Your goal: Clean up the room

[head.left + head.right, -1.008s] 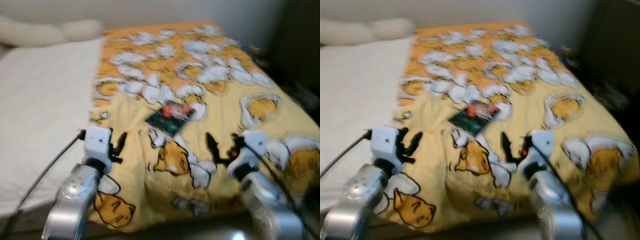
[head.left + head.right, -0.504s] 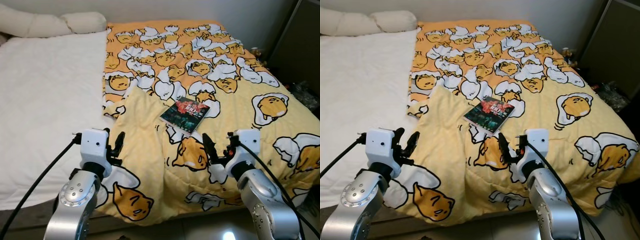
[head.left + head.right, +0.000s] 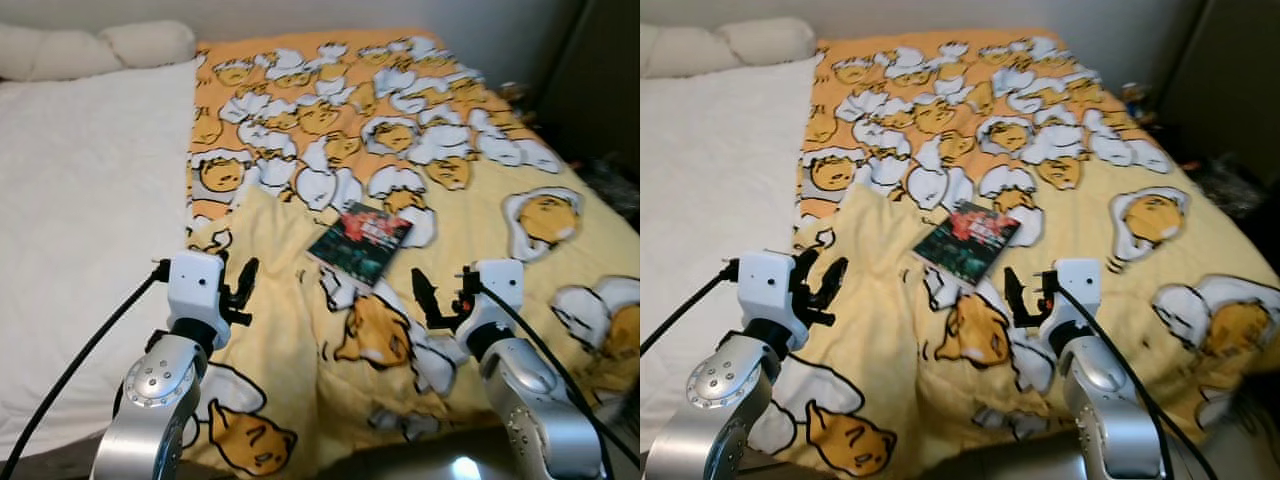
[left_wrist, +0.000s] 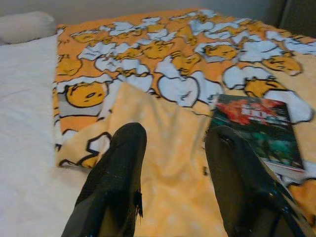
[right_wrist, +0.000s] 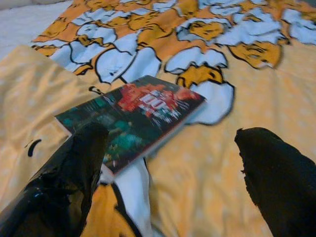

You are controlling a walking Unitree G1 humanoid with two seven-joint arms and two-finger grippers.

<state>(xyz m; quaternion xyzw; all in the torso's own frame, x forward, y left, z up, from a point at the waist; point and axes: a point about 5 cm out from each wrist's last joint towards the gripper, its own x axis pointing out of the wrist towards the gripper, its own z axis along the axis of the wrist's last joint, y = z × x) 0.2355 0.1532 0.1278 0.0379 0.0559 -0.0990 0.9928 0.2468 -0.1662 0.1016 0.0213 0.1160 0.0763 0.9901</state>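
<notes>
Book lying flat on the yellow egg-print blanket, its long axis running diagonally, one short end toward the pillows and the robot's right, the other toward the foot edge and the robot's left. Its cover is dark green and black with a red blurred title, and white page edges show along the near side. The blanket covers the half of the bed on the robot's right, with a corner folded back just beside the book; a bare white sheet covers the other half. Beyond the blanket stands a dark cabinet. The left gripper hovers near the book over the fold, fingers spread. The right gripper hangs just short of the book, fingers wide apart, holding nothing.
</notes>
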